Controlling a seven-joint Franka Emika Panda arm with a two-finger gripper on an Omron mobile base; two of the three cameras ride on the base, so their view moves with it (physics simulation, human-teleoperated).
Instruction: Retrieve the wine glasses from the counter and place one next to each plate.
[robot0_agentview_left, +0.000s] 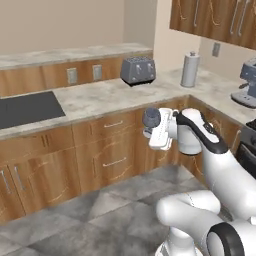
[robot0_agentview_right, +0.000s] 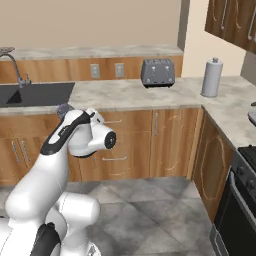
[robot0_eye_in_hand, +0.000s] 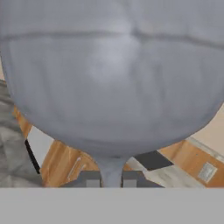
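A translucent grey-blue wine glass (robot0_eye_in_hand: 112, 74) looms close in the hand view, and its thin stem runs down between the two dark fingertips. My gripper (robot0_eye_in_hand: 111, 179) is shut on that stem. In the left base view the glass bowl (robot0_agentview_left: 151, 118) sits above the gripper (robot0_agentview_left: 148, 131), held in the air in front of the counter's drawers. In the right base view a bit of the glass (robot0_agentview_right: 62, 110) peeks out behind the arm. The counter (robot0_agentview_left: 100, 97) has a beige marble top over wooden drawers. The plates are out of view.
On the counter stand a grey toaster (robot0_agentview_left: 138, 70), a paper towel roll (robot0_agentview_left: 190, 69) and a coffee machine (robot0_agentview_left: 247, 82). A dark sink (robot0_agentview_right: 35, 93) with a faucet (robot0_agentview_right: 12, 65) lies at the left. An oven (robot0_agentview_right: 240, 195) stands at the right. Grey tiled floor (robot0_agentview_left: 100, 215) lies in front.
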